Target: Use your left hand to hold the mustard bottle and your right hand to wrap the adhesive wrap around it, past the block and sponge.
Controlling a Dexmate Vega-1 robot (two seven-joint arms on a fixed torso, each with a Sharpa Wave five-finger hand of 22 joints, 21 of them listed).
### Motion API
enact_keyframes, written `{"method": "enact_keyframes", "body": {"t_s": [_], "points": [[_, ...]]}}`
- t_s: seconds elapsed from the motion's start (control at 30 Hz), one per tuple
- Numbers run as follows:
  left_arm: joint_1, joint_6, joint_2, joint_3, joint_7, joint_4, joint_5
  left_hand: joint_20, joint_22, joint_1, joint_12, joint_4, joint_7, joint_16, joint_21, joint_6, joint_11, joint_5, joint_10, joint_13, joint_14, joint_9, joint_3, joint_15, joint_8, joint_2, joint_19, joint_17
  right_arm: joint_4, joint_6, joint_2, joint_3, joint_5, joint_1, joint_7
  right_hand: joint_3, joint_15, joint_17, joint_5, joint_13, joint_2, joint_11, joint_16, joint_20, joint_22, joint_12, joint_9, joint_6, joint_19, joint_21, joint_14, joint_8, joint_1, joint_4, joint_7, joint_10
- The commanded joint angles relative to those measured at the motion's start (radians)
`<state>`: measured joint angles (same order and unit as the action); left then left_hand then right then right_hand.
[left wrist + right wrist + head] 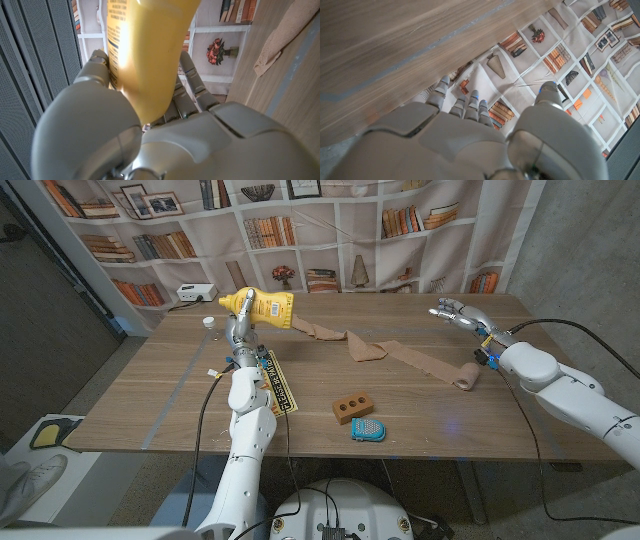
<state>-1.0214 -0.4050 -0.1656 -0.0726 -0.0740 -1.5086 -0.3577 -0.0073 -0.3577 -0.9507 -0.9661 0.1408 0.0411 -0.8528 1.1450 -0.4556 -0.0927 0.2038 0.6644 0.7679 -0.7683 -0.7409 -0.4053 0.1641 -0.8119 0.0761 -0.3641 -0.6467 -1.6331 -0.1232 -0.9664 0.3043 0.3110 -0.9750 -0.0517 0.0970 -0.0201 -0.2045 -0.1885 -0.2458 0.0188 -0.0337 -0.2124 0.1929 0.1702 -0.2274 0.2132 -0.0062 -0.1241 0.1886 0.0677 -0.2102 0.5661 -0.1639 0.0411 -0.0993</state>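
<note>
Lying sideways, mustard bottle [265,307] points its cap left.

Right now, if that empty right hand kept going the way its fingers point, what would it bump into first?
Probably nothing on the table. The right hand points over the far part of the wooden table toward the bookshelf-printed backdrop; the way looks free, though depth is hard to judge.

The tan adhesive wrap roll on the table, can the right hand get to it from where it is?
Probably yes: the tan adhesive wrap roll lies beside the right forearm, and the empty right hand has only bare table between.
</note>
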Motion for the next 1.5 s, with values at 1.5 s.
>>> {"method": "enact_keyframes", "body": {"t_s": [1.5], "points": [[0.059,-0.094,-0.056,-0.001,-0.012,0.074,-0.004,0.006,0.06,-0.272,-0.025,0.002,-0.005,0.011,0.056,-0.003,-0.002,0.003,-0.002,-0.013,-0.02,0.013,-0.007,-0.006,-0.018,-0.263,0.02,-0.009,-0.242,0.188,-0.222,-0.244,-0.05,-0.327,-0.125,0.016,0.042,-0.009,0.004,-0.011,-0.009,-0.012,-0.024,-0.002,0.002,-0.01,0.004,0.006,-0.035,0.006,-0.071,-0.012,0.05,0.013,0.019,-0.032]]}}
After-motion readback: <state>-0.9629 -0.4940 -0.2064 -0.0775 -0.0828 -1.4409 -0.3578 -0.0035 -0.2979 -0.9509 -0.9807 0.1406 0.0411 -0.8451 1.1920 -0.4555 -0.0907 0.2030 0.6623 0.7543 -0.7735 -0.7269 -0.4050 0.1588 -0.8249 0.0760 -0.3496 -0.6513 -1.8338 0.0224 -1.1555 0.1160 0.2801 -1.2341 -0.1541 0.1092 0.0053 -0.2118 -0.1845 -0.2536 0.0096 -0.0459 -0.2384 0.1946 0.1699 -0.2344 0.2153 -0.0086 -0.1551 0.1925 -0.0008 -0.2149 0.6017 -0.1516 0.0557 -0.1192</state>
